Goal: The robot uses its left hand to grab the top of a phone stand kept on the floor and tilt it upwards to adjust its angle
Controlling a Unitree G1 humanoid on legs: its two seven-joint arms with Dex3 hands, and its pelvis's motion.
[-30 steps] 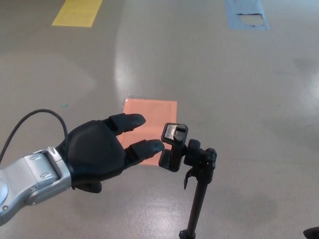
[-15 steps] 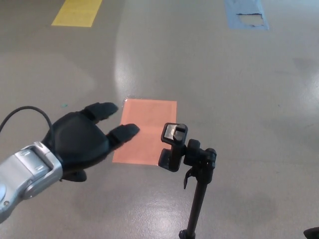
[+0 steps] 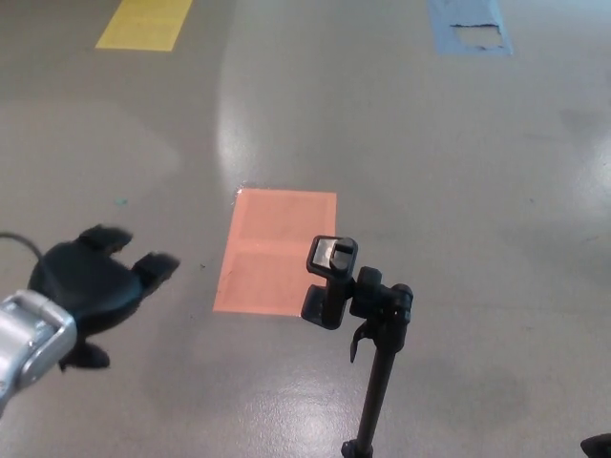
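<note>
A black phone stand (image 3: 368, 329) rises from the floor at the bottom centre, its pole running down out of frame. Its clamp head (image 3: 330, 279) sits at the top, tilted toward the left. My left hand (image 3: 91, 286) is at the far left, well apart from the stand, open with its fingers spread and nothing in it. My right hand shows only a fingertip, at the bottom right corner.
An orange-pink rectangle (image 3: 272, 248) is marked on the grey floor just behind the stand. A yellow patch (image 3: 143, 23) lies at the top left and a blue one (image 3: 470, 25) at the top right. A dark fingertip of my right hand peeks in at the bottom right corner.
My left hand has pulled away to the left, from right beside the clamp head to the frame's left edge. The stand has kept its place.
</note>
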